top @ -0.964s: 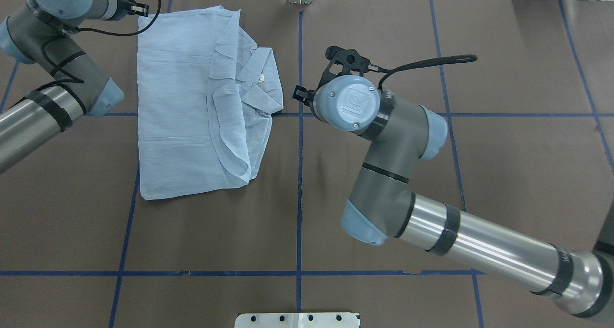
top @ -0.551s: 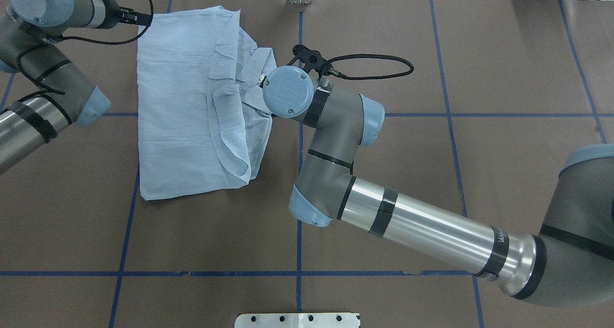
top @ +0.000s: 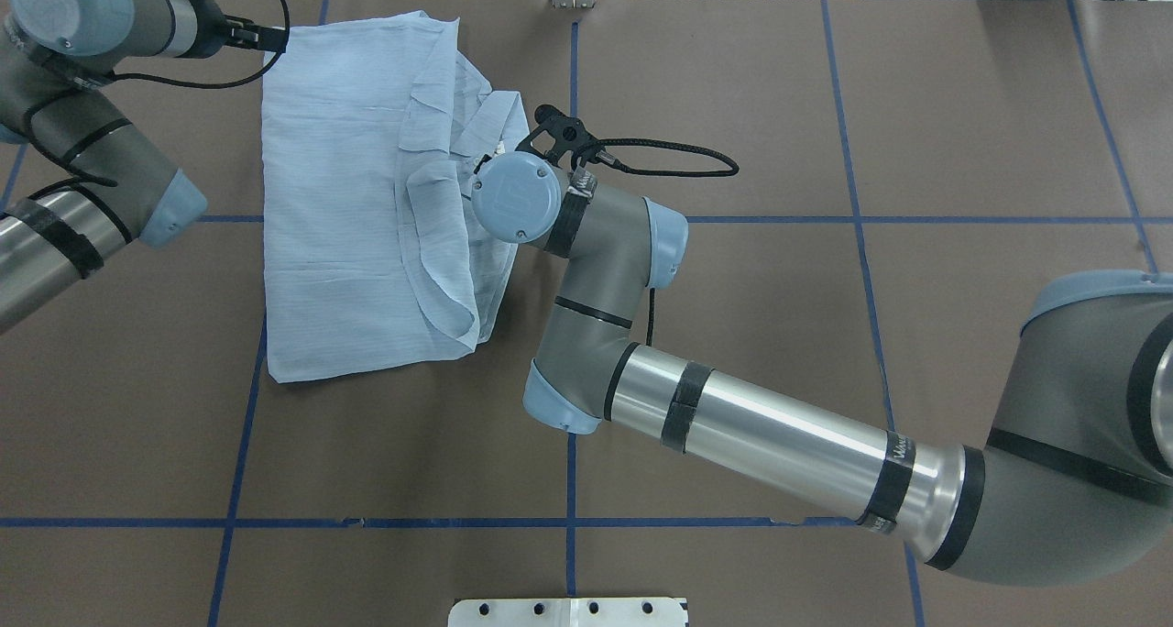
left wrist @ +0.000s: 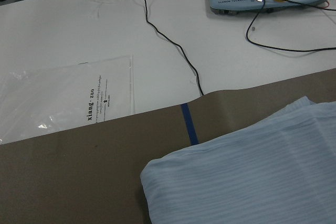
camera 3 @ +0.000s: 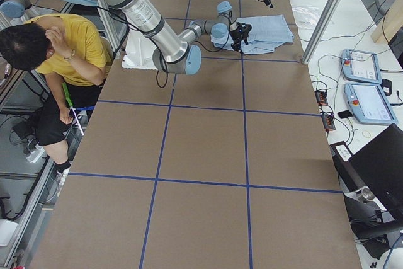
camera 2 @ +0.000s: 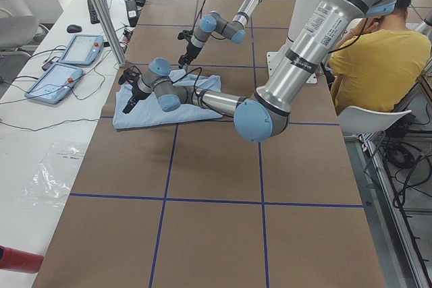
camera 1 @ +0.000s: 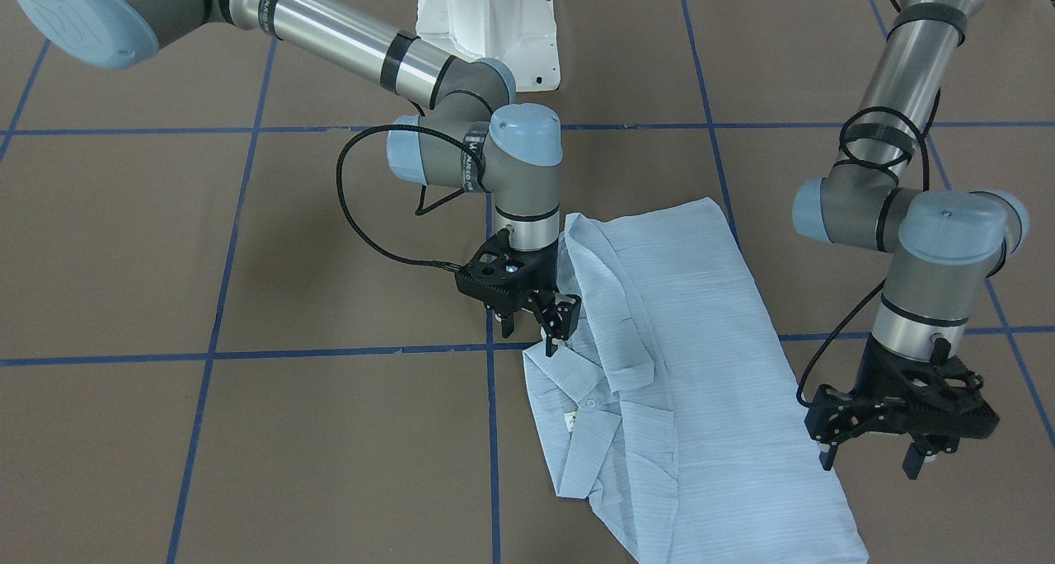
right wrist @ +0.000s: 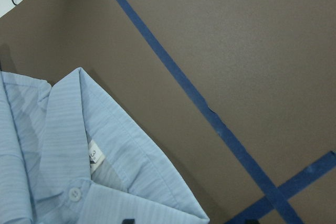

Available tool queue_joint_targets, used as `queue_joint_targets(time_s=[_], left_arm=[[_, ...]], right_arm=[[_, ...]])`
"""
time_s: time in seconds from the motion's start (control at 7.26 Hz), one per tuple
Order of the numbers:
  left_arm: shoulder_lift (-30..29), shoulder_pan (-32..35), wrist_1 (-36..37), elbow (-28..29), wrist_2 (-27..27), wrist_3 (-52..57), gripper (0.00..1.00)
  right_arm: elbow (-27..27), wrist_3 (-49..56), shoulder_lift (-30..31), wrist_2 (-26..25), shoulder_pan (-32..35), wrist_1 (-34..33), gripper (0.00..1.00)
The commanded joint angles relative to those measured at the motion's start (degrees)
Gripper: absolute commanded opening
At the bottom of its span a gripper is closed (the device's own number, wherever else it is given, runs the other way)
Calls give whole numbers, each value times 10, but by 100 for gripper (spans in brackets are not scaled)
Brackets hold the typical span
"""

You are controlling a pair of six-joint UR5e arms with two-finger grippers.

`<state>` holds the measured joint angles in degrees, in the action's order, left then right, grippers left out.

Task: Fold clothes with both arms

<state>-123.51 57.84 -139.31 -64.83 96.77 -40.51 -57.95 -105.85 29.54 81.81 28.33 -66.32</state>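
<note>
Close beneath the right fingers (camera 1: 546, 326), newly brought in, the collar (camera 1: 570, 383) of the shirt (camera 1: 700, 341) is being targeted; these are closing, and the left fingers (camera 1: 913, 462) are being held open, empty.

You're working at a brown table (top: 962, 104) marked into squares by blue tape (top: 859, 219). Along one long side of the table you'll see a white bench (camera 2: 34, 126) carrying two teach pendants (camera 2: 82, 49), loose cables and a clear plastic bag (camera 2: 54, 173). An aluminium post (camera 2: 101, 15) rises at that edge of the table. On the table's opposite side, a person in yellow (camera 2: 368, 48) sits on a white chair (camera 2: 364, 121)
</note>
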Motion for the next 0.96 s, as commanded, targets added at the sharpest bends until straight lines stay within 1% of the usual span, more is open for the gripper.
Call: queue_joint_targets(time_s=[0.0, 0.41, 0.55, 0.69, 0.83], left_arm=[[0, 0, 0, 0, 0, 0, 100], [2, 0, 0, 0, 0, 0, 100], [8, 0, -1, -1, 0, 0, 100], [9, 0, -1, -7, 0, 0, 100], [13, 0, -1, -8, 0, -1, 100]], right_arm=[[42, -1, -18, -12, -6, 22, 71], [68, -1, -32, -14, -6, 24, 59], [70, -1, -33, -15, -6, 24, 47], [71, -1, -33, -19, -7, 24, 20], [69, 8, -33, -16, -6, 23, 0]])
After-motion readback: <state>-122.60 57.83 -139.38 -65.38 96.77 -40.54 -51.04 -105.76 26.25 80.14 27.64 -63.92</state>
